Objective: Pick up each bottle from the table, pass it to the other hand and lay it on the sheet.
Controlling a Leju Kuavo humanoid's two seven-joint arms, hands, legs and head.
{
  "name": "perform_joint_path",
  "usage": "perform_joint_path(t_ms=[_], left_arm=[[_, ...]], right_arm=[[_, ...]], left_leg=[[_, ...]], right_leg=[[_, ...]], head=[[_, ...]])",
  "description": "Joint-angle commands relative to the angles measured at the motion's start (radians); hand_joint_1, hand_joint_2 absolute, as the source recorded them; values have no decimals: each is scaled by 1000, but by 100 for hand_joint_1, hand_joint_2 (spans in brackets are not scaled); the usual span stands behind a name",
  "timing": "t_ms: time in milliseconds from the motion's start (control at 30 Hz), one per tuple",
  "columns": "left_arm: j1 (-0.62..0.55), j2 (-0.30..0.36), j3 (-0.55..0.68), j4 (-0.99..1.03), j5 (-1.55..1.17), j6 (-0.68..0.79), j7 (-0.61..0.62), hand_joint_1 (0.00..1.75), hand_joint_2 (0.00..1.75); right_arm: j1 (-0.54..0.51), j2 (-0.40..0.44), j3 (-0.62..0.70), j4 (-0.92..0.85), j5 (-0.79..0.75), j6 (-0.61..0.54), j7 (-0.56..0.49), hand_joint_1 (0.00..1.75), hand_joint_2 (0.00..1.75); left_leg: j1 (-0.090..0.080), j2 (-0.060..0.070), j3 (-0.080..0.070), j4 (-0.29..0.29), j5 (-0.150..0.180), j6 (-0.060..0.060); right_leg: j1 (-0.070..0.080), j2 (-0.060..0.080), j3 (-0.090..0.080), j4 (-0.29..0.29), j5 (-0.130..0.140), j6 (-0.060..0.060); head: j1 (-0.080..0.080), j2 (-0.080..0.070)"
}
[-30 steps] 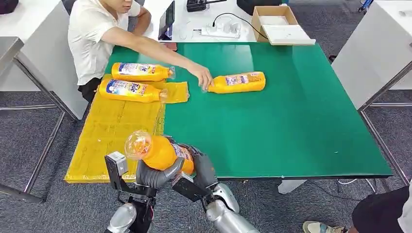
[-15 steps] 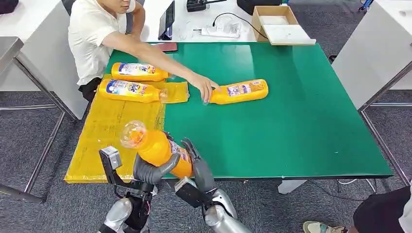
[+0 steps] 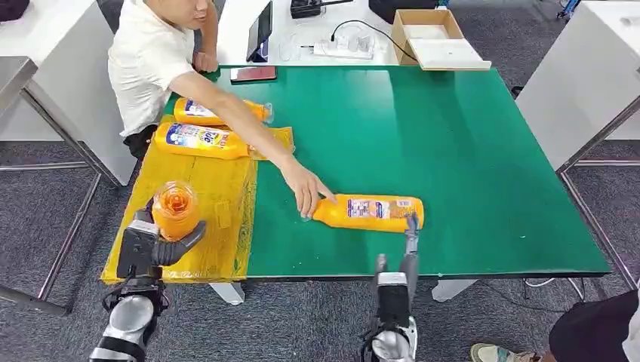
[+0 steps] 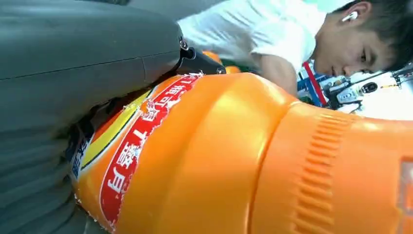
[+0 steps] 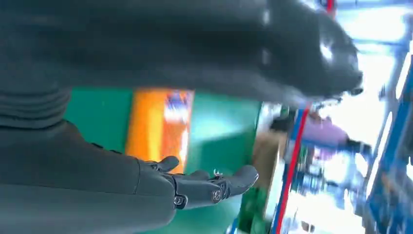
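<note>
Left hand (image 3: 155, 245) at lower left grips a bottle (image 3: 175, 210) over the yellow sheet (image 3: 219, 204), ready to lay down, while right hand (image 3: 407, 253), empty and fingers spread, reaches for the next bottle (image 3: 370, 213) the person's hand (image 3: 306, 192) positions at center.

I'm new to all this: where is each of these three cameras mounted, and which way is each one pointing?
Head view: high on the robot, looking forward and down at the green table; both arms rise from below, the left hand holding a bottle over the yellow sheet.
Left wrist view: behind the left hand, facing the held bottle and the person beyond.
Right wrist view: behind the open right hand, facing the bottle on the table.
Shared: head and right wrist views both show that table bottle.
</note>
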Motion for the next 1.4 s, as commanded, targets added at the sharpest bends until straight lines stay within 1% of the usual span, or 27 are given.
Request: perform_joint_path(t_ms=[33, 100, 133, 167, 467, 567, 600, 633, 767, 833, 967, 1000, 1033, 1100, 1133, 1200, 1233, 1267, 1300, 1333, 1400], left_arm=[[-193, 53, -13, 321, -315, 156, 57, 175, 175], [-202, 57, -26, 340, -353, 166, 64, 175, 175], [-262, 60, -74, 472, -564, 222, 126, 175, 175], [-289, 55, -96, 529, -628, 214, 148, 175, 175], [-289, 55, -96, 529, -628, 214, 148, 175, 175], [-321, 38, -109, 605, -688, 212, 169, 175, 175], [-380, 6, -144, 744, -771, 193, 194, 175, 175], [-466, -36, -205, 956, -903, 157, 284, 175, 175], [-473, -30, -206, 971, -914, 149, 290, 175, 175], [-486, -26, -225, 1006, -960, 125, 343, 175, 175], [-490, -32, -215, 1037, -957, 87, 348, 175, 175], [-488, -39, -201, 1039, -941, 75, 330, 103, 175], [-486, -48, -179, 1039, -912, 45, 304, 0, 175], [-471, -67, -109, 1008, -800, -64, 189, 0, 175], [-456, -76, -74, 974, -727, -122, 110, 0, 175], [-427, -79, -59, 904, -640, -221, 5, 0, 175], [-412, -76, -62, 863, -600, -270, -27, 0, 175], [-393, -67, -81, 807, -567, -323, -59, 0, 175], [-386, -61, -98, 780, -560, -332, -57, 0, 175], [-373, -40, -147, 734, -574, -335, -65, 0, 175], [-376, -13, -223, 702, -604, -327, -68, 0, 175]], right_arm=[[27, 35, -149, -56, -24, 22, -32, 0, 0], [25, 37, -150, -53, -21, 22, -32, 0, 0], [13, 39, -133, -25, -18, 39, -32, 0, 0], [5, 41, -125, -12, -15, 43, -32, 0, 0], [5, 41, -125, -12, -15, 43, -32, 0, 0], [-7, 43, -112, 6, -13, 52, -32, 0, 0], [-29, 48, -86, 36, -8, 57, -32, 0, 0], [-50, 49, -38, 82, -10, 67, -32, 0, 0], [-47, 44, -32, 85, -13, 71, -32, 0, 0], [-59, 47, -20, 120, -12, 78, -32, 0, 0], [-62, 51, -15, 135, -15, 71, -32, 0, 0], [-63, 50, -14, 136, -17, 68, -32, 0, 0], [-64, 48, -13, 140, -23, 68, -32, 0, 0], [-64, 43, -13, 144, -27, 73, -32, 0, 0], [-65, 41, -13, 149, -27, 80, -32, 0, 0], [-65, 40, -13, 153, -25, 91, -32, 0, 0], [-66, 39, -13, 154, -24, 93, -32, 0, 0], [-68, 40, -13, 156, -23, 99, -32, 0, 0], [-69, 40, -11, 156, -23, 101, -32, 0, 0], [-68, 38, -10, 157, -24, 98, -32, 0, 0], [-69, 37, -14, 156, -25, 97, -32, 0, 0]], left_leg=[[0, -2, 3, -1, 0, -2], [1, -3, 4, -2, 0, -2], [1, -3, 6, -2, 0, -3], [1, -2, 4, -1, 0, -2], [1, -2, 4, -1, 0, -2], [1, -2, 5, -2, 0, -2], [1, -2, 4, -2, 1, -2], [1, -3, 4, -1, 0, -2], [1, -4, 6, -2, 1, -2], [1, 0, 6, -2, 0, -2], [2, 3, 7, -1, 1, -3], [2, 2, 8, -2, 1, -3], [1, 1, 9, -2, 2, -2], [1, 1, 11, -2, 2, -2], [2, 1, 12, -2, 2, -3], [1, 2, 13, -3, 2, -3], [1, 0, 14, -2, 2, -2], [1, 2, 15, -3, 2, -2], [1, 2, 15, -3, 2, -3], [1, 1, 14, -2, 2, -2], [1, -5, 16, -2, 2, -2]], right_leg=[[1, -4, 3, 0, -1, -2], [1, -5, 4, -1, -1, -2], [2, -5, 6, -1, -2, -3], [1, -3, 4, 0, -1, -2], [1, -3, 4, 0, -1, -2], [1, -4, 5, 0, -2, -2], [1, -4, 4, 0, -1, -2], [1, -4, 4, 0, -1, -2], [1, -5, 6, -1, -1, -1], [1, -2, 6, -1, -1, -2], [2, 1, 7, -1, 1, -2], [2, 0, 8, -2, 0, -2], [1, 0, 9, -1, 1, -2], [1, 0, 11, -1, 1, -2], [1, 0, 12, -2, 1, -2], [1, 1, 13, -2, 1, -2], [0, 0, 14, -1, 0, -1], [1, 0, 15, -2, 1, -2], [1, 0, 15, -3, 1, -2], [1, 0, 15, -1, 0, -2], [0, -5, 18, -1, 0, -2]], head=[[0, 0], [0, 0], [0, 0], [0, 0], [0, 0], [0, 0], [0, 0], [-1, 0], [0, 0], [0, 0], [0, 0], [0, 0], [0, 0], [0, 0], [0, 0], [0, 0], [0, 0], [-1, 0], [-1, 0], [0, 0], [0, 0]])
